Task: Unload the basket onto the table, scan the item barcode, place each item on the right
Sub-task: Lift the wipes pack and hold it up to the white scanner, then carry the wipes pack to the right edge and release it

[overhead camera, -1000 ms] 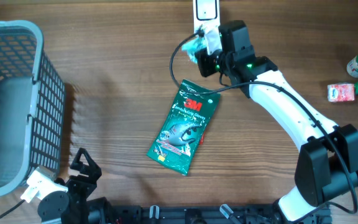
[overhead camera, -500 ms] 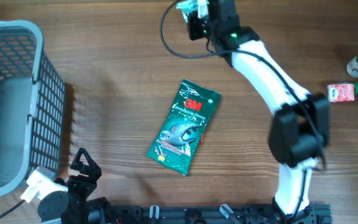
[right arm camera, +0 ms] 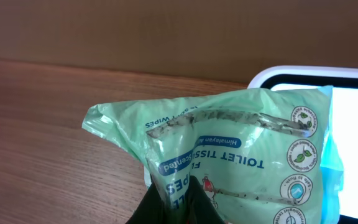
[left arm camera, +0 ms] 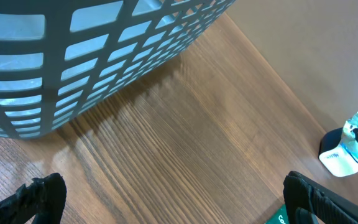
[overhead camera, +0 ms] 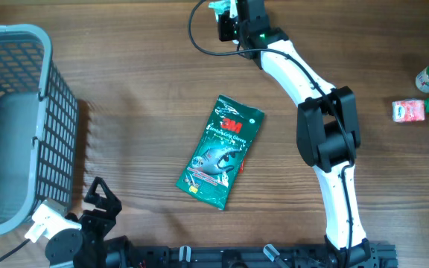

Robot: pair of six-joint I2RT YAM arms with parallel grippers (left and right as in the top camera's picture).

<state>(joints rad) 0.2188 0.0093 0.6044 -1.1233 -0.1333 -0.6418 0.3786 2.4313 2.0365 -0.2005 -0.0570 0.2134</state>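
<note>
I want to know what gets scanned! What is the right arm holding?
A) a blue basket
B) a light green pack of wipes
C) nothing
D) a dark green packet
B: the right fingers pinch a light green pack of wipes; the dark green packet lies untouched.

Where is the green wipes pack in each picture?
Overhead: wipes pack at the top edge, near the middle.
Left wrist: tiny, at the right edge.
Right wrist: big, filling the middle.
Shared landmark: the white scanner, right beside it in both wrist views.
</note>
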